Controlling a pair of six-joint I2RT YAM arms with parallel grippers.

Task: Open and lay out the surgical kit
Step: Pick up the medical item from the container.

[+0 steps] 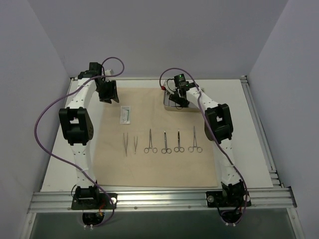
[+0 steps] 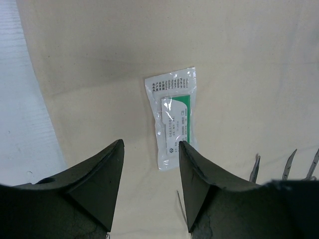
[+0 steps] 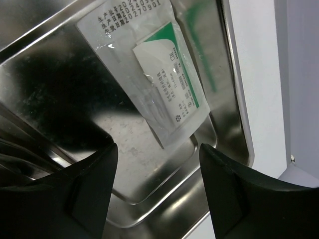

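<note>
The surgical kit lies open: the beige cloth wrap (image 1: pixel 154 164) is spread flat. On it lie a white packet (image 1: pixel 125 114), two tweezers (image 1: pixel 126 143) and a row of several scissor-handled clamps (image 1: pixel 166 142). My left gripper (image 1: pixel 107 91) hovers open above the cloth just behind the packet (image 2: pixel 172 119), holding nothing (image 2: pixel 149 147). My right gripper (image 1: pixel 177 97) stands open over the steel tray (image 1: pixel 167 105). In the right wrist view a second white packet (image 3: pixel 154 79) lies inside the tray (image 3: pixel 149 199), ahead of the open gripper (image 3: pixel 157 149) and untouched.
Clamp tips (image 2: pixel 255 169) show at the right of the left wrist view. White table (image 1: pixel 259 139) borders the cloth on both sides. A metal rail (image 1: pixel 159 198) runs along the near edge, and walls close in the back and sides.
</note>
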